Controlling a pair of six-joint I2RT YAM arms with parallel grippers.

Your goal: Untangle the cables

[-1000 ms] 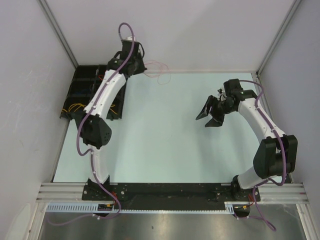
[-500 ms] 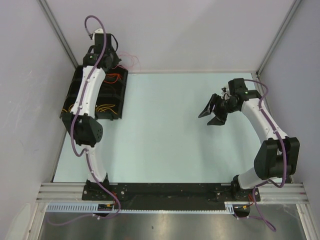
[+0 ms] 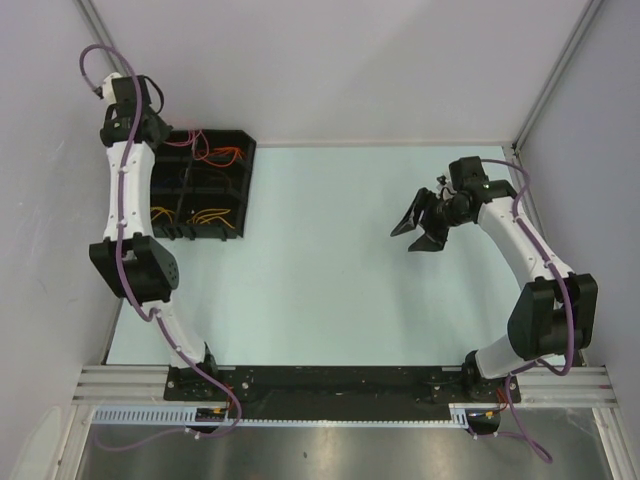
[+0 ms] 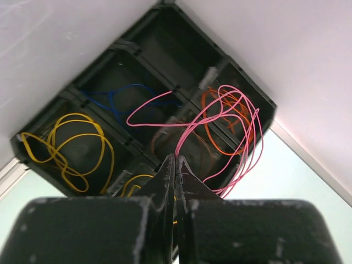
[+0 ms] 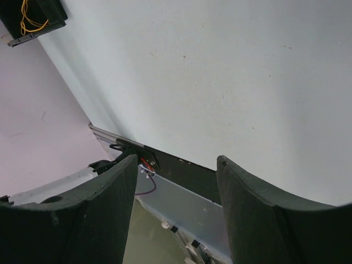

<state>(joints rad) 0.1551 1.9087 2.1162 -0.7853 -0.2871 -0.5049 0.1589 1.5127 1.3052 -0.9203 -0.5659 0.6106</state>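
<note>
L fingers point(image 4: 163, 181) clamped on pink cable point(image 4: 190, 130); loops hang ahead over bin point(image 4: 118, 49), orange-cable cell. R fingers point(image 5: 104, 214) apart, well off.

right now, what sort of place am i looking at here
Probably a robotics lab test cell: a left arm and right arm bolted at a table edge, plain white walls enclosing it, and a black divided tray holding cables.

Open tabletop point(image 3: 320, 260) right of black divided bin point(image 3: 245, 185) in far-left corner
</note>
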